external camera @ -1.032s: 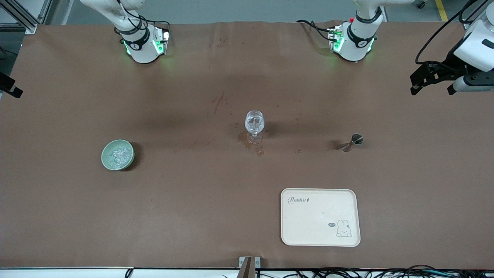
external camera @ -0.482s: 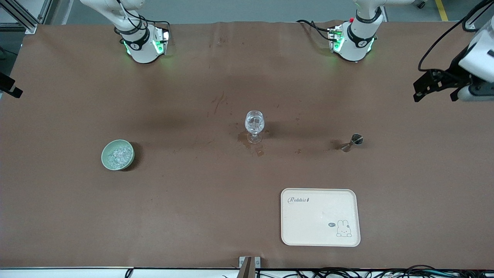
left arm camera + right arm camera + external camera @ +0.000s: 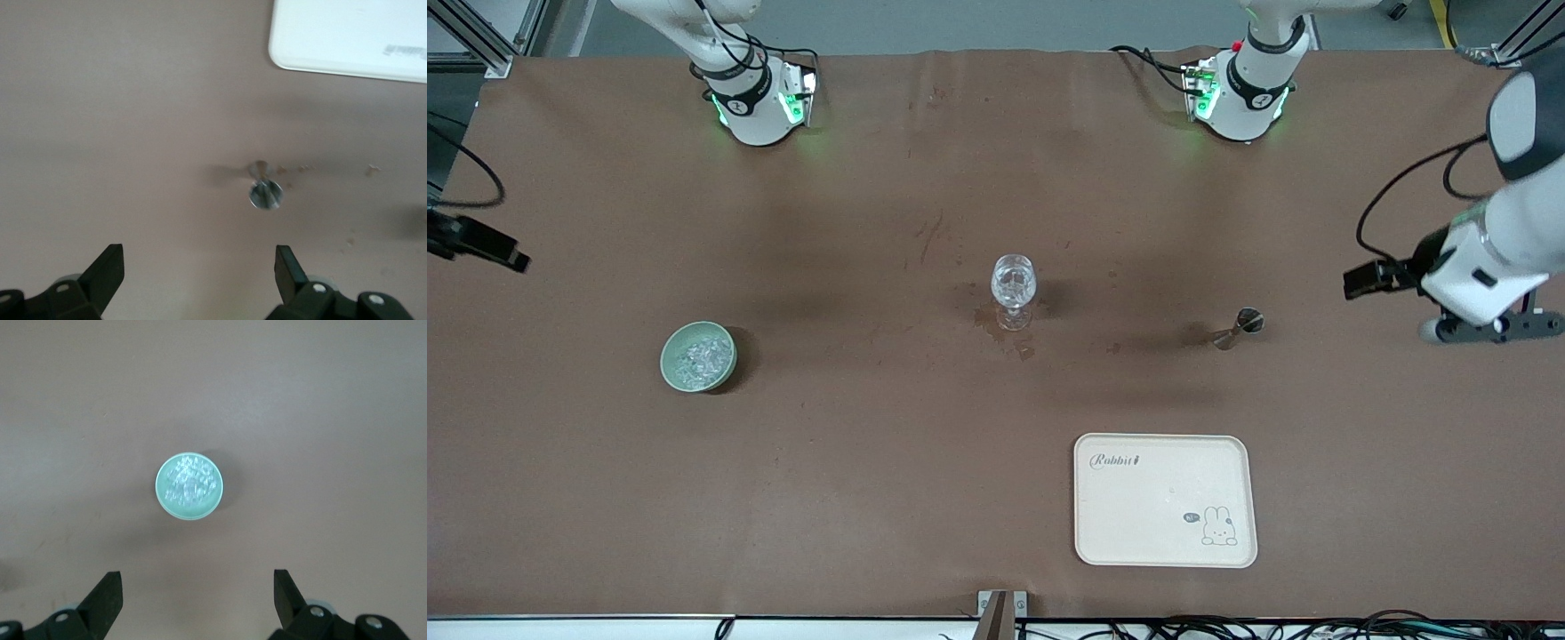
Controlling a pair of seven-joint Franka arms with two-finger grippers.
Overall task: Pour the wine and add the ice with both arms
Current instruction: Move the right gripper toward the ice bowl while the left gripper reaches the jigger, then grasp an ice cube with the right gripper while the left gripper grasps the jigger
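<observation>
Fingers apart, both grippers | left gripper (image 3: 199,267) over table's end | right gripper (image 3: 197,587) high over other end

Brown-covered table (image 3: 871,498) is carrying 4 things. Wine glass (image 3: 1014,289) is standing abt mid-table on a wet patch. Pale green bowl (image 3: 698,356) w/ ice (image 3: 697,358) is sitting toward right arm's end. Small metal jigger (image 3: 1238,328) is standing toward left arm's end. Cream tray (image 3: 1165,500) is lying near the front-camera edge.

High front camera facing the robots over the table (image 3: 871,498), wrist cameras looking straight down from above it.
</observation>
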